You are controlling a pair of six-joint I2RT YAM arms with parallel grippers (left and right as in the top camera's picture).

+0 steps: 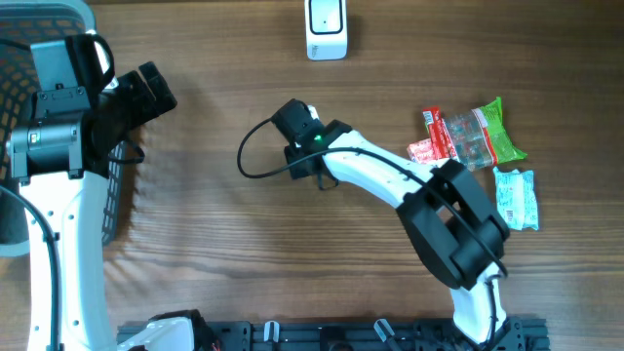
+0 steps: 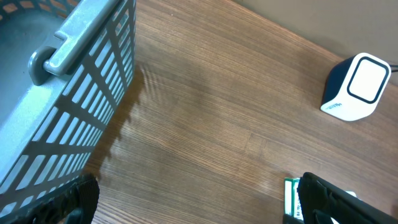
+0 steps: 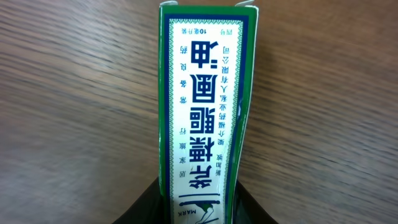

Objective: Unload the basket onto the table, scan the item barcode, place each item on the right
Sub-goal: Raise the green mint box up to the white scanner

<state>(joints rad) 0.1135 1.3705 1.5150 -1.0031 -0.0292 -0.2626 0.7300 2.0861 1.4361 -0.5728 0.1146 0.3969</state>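
A narrow green and white box [image 3: 208, 93] printed with Chinese characters is held over the wooden table and runs away from the right wrist camera. My right gripper [image 3: 202, 202] has its black fingers against both long sides of the box's near end. From overhead the right gripper [image 1: 295, 122] sits at mid table and covers the box. The white barcode scanner [image 1: 326, 27] stands at the far edge, apart from the box. My left gripper [image 1: 146, 93] hovers by the basket, open and empty. An edge of the green box [image 2: 290, 198] shows in the left wrist view.
A grey slatted basket [image 1: 29, 58] fills the left side, its wall [image 2: 74, 112] close to my left gripper. Snack packets [image 1: 478, 136] and a pale blue pack [image 1: 515, 198] lie at the right. The scanner [image 2: 356, 87] also shows in the left wrist view.
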